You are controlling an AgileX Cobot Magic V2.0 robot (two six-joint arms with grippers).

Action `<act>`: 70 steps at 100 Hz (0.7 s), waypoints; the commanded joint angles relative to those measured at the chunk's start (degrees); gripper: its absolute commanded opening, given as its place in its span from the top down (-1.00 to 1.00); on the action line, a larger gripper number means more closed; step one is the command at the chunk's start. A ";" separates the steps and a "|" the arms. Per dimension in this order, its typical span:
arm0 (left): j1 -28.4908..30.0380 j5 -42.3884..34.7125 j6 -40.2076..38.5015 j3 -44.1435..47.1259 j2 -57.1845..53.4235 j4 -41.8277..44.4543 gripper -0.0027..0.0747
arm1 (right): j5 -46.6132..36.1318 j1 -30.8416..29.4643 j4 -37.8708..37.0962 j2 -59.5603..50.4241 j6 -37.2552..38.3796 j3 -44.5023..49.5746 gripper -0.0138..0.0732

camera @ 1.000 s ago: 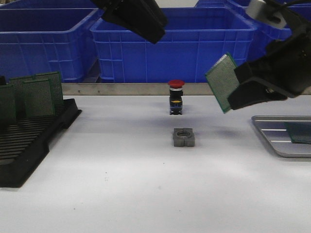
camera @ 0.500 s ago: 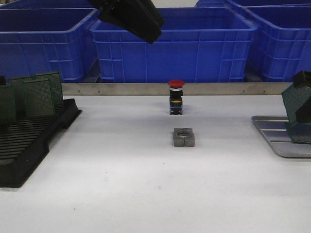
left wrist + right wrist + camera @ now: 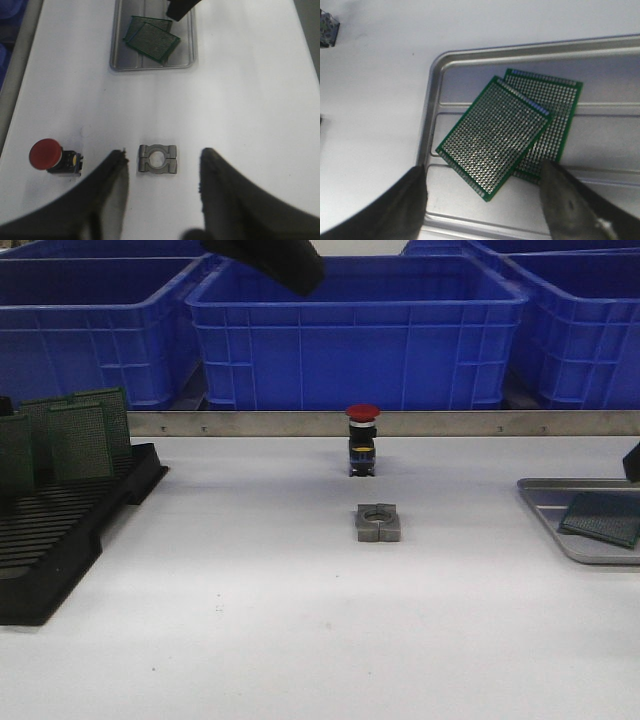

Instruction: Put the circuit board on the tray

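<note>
White table (image 3: 250, 620); near to far. A black slotted rack (image 3: 60, 530) is seen at the near left with several green boards (image 3: 80, 440) standing upright in its slots, unchanged from a second ago. At centre a grey metal clamp block (image 3: 379, 523) lies flat, and just beyond it stands a red-capped push button (image 3: 362, 440); both are unmoved.

At the right edge the tray (image 3: 545, 510) rests on the table. The circuit board (image 3: 495, 136) now lies flat on the tray, set askew and partly overlapping a second green board (image 3: 555, 107) beneath it. One second ago this board was held tilted in the air to the left of the tray; half a second ago it was held on edge above the tray.

The right gripper (image 3: 482, 200) is open and holds nothing, its fingers (image 3: 400, 207) spread to either side of the released board. In the front view only a dark sliver of it remains at the right edge.

The left gripper (image 3: 162, 190) is open and empty, raised over the clamp block, and is seen higher in the front view than before.

Blue plastic bins (image 3: 355, 330) are lined along the far side
</note>
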 commanded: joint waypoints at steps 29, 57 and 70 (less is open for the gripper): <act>4.54 2.65 -16.47 -4.37 -6.13 0.82 0.98 | 6.98 0.02 -1.83 -15.79 -0.94 -1.33 0.94; 5.09 -3.39 -25.82 -2.83 -12.72 5.52 0.98 | -1.64 5.95 -0.83 -28.52 -0.94 2.67 0.94; 5.09 -10.13 -27.66 2.21 -17.68 5.52 0.98 | -12.47 12.97 0.68 -36.31 -0.94 6.53 0.94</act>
